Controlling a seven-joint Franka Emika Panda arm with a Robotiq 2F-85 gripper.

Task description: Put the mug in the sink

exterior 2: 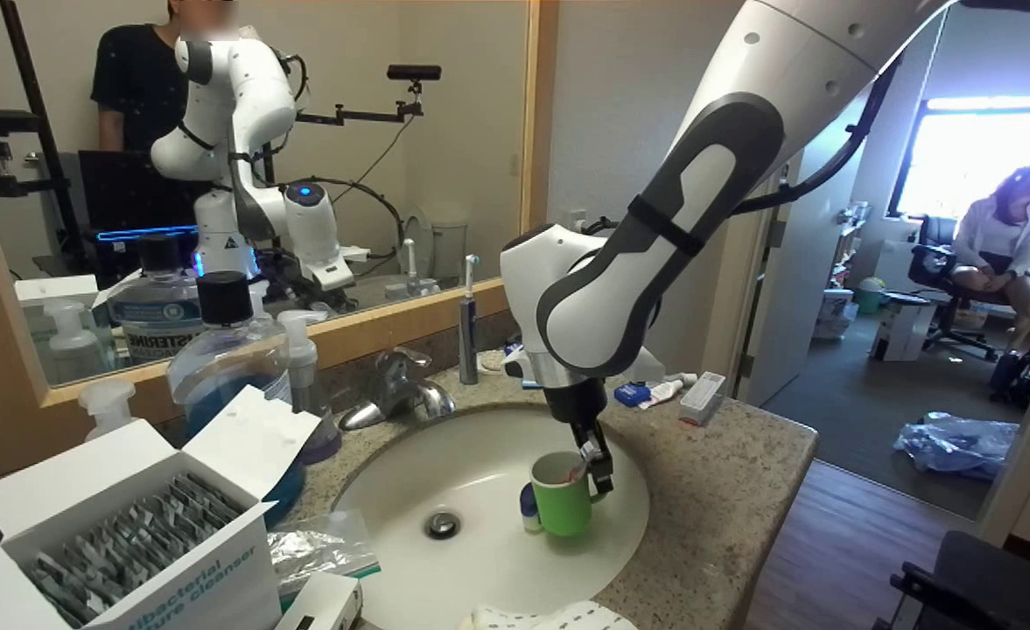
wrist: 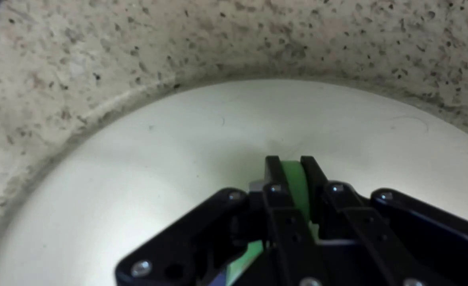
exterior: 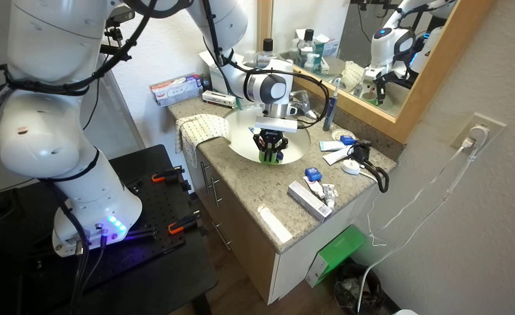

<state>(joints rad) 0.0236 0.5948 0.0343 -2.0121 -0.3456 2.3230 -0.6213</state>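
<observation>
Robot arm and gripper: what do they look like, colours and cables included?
The arm is white and rounded, with dark grey trim. Black cables run along it with black straps, and bluish lights glow at its base. The gripper is black, with slim fingers and silver screws.

Wht arm [exterior 2: 707, 184] w/ blk cables [exterior: 129, 43] – blk end effector [wrist: 290, 163].

The wall [exterior: 502, 197] was pale and textured. A wood-framed mirror [exterior 2: 357, 144] stood above the speckled worktop [exterior: 244, 177]. Beyond the open door [exterior 2: 799, 297], a far window [exterior 2: 996, 140] shone brightly.
</observation>
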